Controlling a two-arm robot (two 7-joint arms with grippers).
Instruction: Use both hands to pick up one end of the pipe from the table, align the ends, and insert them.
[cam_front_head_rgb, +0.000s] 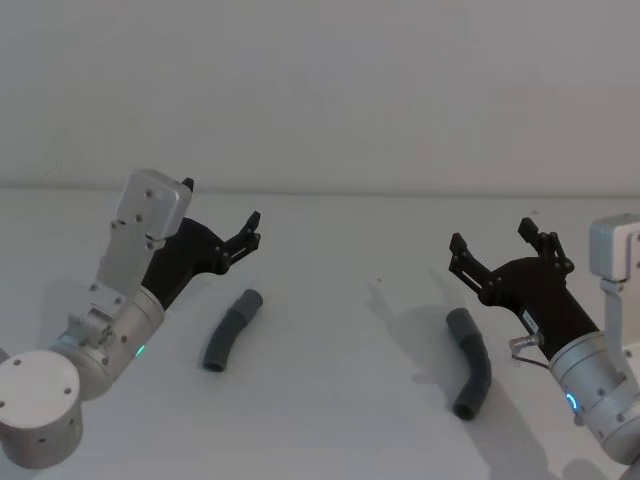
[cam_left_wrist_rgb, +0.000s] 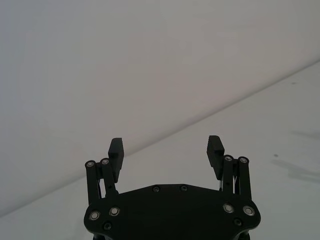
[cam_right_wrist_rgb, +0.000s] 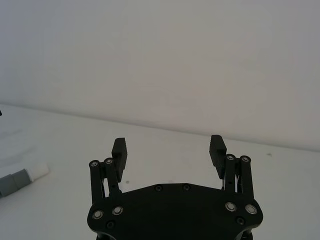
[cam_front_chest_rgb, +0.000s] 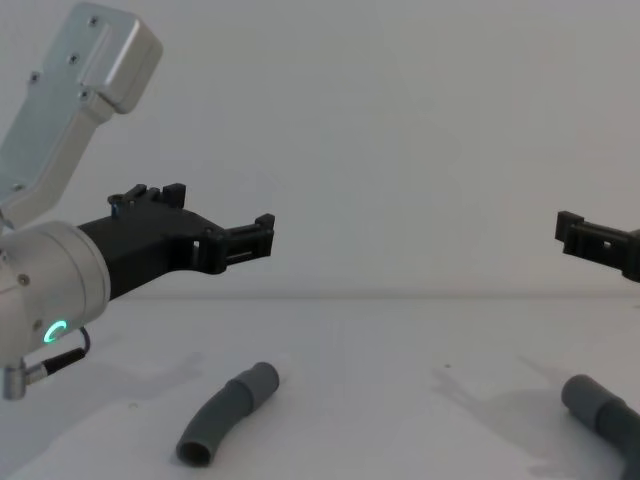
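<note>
While the left gripper (cam_left_wrist_rgb: 165, 149) and right gripper (cam_front_head_rgb: 492, 236) hang spread wide, empty, one pipe (cam_front_head_rgb: 230, 330) lies on the table (cam_front_head_rgb: 340, 410) below the left's fingertips, the other pipe (cam_front_head_rgb: 470, 362) (curved) under the right's.

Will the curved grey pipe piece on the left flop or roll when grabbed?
Probably flexes a little: the pipe piece lies curved. Its bend should stop it rolling far. The open end shows it hollow, so likely light.
</note>
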